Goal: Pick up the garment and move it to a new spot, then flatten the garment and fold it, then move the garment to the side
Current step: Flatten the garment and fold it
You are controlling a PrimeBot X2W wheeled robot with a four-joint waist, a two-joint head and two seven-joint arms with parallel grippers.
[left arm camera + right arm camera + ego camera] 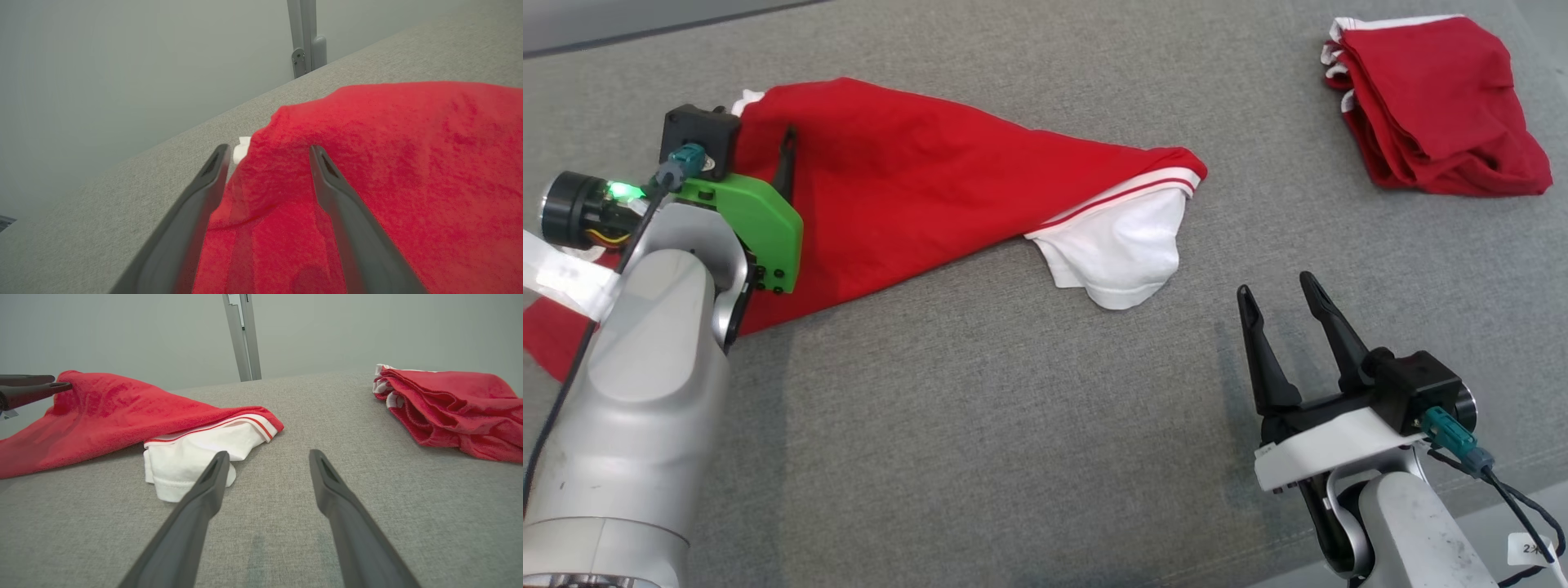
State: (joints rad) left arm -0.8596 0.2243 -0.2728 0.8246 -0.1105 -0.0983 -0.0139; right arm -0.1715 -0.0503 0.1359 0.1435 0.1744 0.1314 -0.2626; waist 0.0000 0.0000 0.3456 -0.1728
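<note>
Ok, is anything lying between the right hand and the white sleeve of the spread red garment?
Nothing visible. Just bare grey surface lies between the right hand and the white sleeve. The bunched red garment sits apart at the far right, out of the path.

The right gripper [268, 454] hangs with fingers spread over the grey fabric surface [286, 539]. The red garment [122, 408] lies ahead-left, its white sleeve [184, 461] nearest. The left gripper [61, 382] seems to touch its raised corner. Another red garment [449, 404] sits bunched at the right.
</note>
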